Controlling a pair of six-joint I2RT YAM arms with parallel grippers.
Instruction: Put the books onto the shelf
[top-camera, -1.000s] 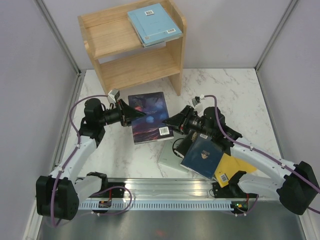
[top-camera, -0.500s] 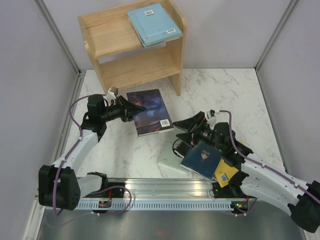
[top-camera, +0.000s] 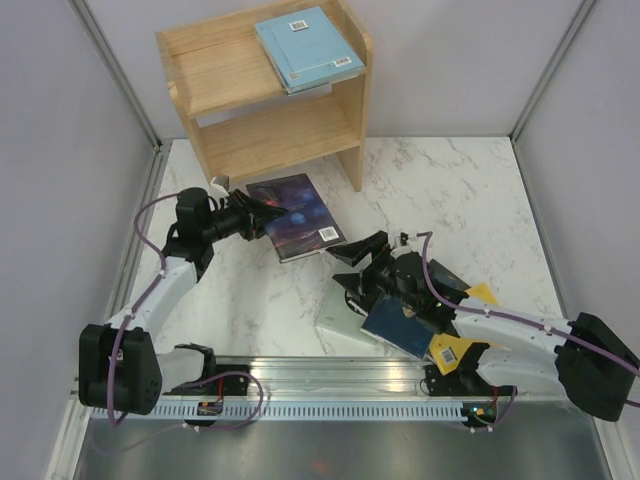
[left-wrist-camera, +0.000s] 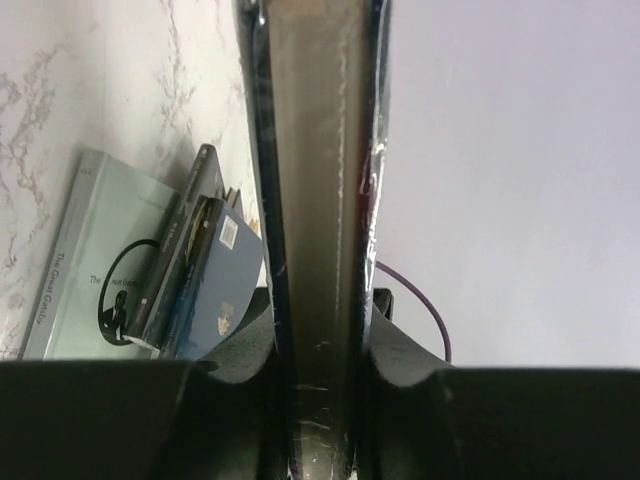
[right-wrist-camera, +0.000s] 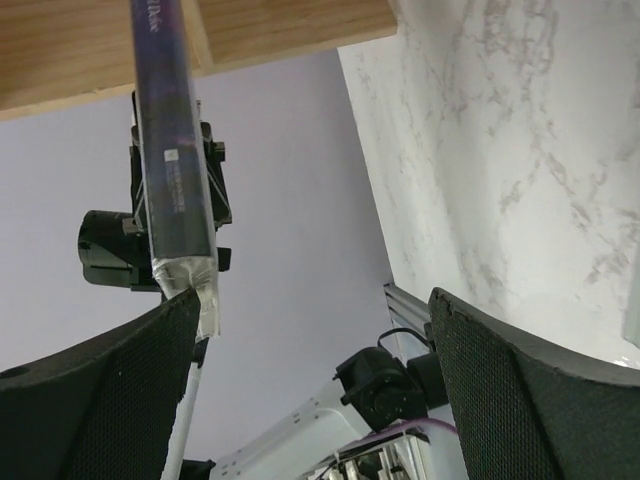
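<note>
Hanging low over the white marble table (top-camera: 450, 180), just before the light wooden two-tier shelf (top-camera: 215, 80), the dark purple glossy paperback (top-camera: 298, 213) looks fairly thick, stiff and slick. The left gripper (top-camera: 266, 213) pinches its edge, a sound hold. The right gripper (top-camera: 348, 265) gapes empty nearby. Both wrist views show the held book edge-on; only overhead shows the teal book (top-camera: 305, 45) shelved.

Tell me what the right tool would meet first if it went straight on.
Probably the dark purple book, held by the left tool just ahead; depth is unclear, so it might pass its edge.
</note>
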